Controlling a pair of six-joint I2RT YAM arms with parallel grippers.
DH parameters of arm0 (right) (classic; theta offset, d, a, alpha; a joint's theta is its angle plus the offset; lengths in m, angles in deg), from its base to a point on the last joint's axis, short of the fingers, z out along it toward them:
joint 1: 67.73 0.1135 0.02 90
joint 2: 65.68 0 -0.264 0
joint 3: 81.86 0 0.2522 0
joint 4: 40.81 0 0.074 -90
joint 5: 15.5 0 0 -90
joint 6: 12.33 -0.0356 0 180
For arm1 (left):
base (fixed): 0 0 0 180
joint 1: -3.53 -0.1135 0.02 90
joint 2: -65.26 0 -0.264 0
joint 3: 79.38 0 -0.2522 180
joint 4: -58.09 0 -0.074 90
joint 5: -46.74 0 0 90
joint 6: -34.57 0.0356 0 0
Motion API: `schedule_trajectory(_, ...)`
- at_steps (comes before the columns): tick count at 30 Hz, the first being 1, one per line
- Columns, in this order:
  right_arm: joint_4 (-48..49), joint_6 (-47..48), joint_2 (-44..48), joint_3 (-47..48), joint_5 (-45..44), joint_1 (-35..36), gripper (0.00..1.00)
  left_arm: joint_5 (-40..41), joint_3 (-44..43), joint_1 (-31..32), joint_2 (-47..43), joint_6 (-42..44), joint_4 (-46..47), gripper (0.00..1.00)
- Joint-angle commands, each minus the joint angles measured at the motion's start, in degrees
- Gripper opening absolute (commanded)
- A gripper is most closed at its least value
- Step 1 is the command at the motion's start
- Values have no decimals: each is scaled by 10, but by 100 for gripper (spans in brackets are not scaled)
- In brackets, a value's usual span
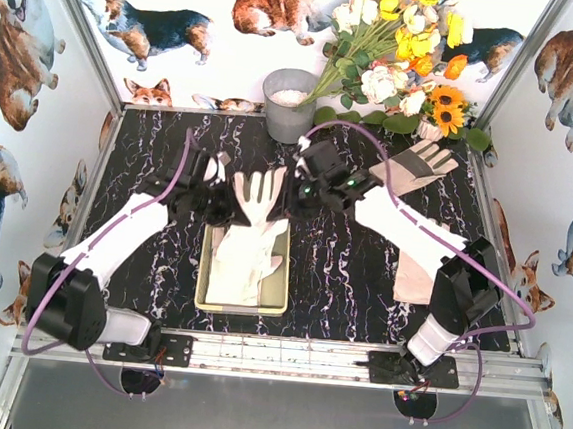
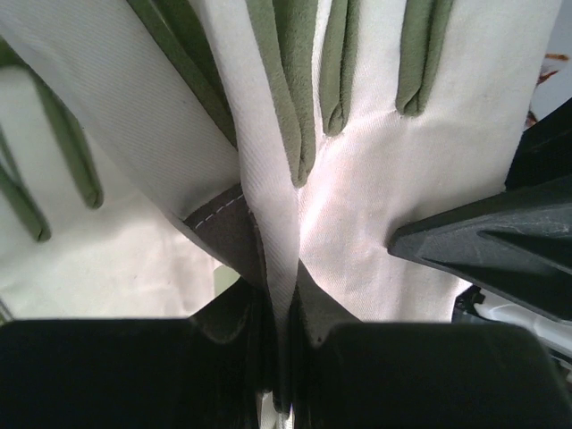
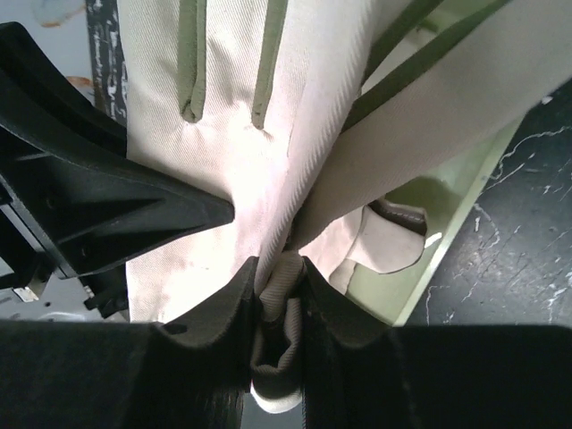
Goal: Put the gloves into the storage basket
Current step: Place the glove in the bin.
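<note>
Black stone pattern with white veins covers the surface [image 1: 152, 263], boxed in by walls [image 1: 21, 41] printed with corgis.

Both wrist views are almost filled with pale cloth, so the stretched glove [image 1: 258, 197] is cut off at the top of each one. Its side edges vanish between the pinching fingers. From above, its fingers fan out toward the back wall and its lower part hangs over the far end of the basket [image 1: 202, 297]. Whether it touches what lies below cannot be told. The basket sits at the front of the surface, left of the middle, mostly covered by the gloves in the basket [image 1: 247, 266], and how many are in that heap is hard to make out.

One loose glove [image 1: 416, 171] lies at the back right, just beside the flowers [image 1: 402, 44]. Another pale glove [image 1: 413, 278] is half hidden under the right arm. A grey bucket [image 1: 288, 104] stands at the back centre, behind the two hands.

Both arms reach inward and meet over the basket's far end. The left hand [image 2: 279, 304] is clamped on a fold at one side of the stretched glove. The right hand [image 3: 279, 295] is pinched on bunched cloth at the other side. Each wrist view shows the other hand's dark finger close by.
</note>
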Motion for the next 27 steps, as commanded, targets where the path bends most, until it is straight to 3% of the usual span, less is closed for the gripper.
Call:
schedule_trajectory(1,3,-20,23,-1,-84,41,0,50,47,-1,-36,32,-20,0)
schedule_trajectory(18,10,-6,-54,-9,-149,100,0,111,173,29,-64,50,43,0)
schedule_trajectory(27,17,-10,-82,-9,-139,102,0,142,162,33,-44,80,13,0)
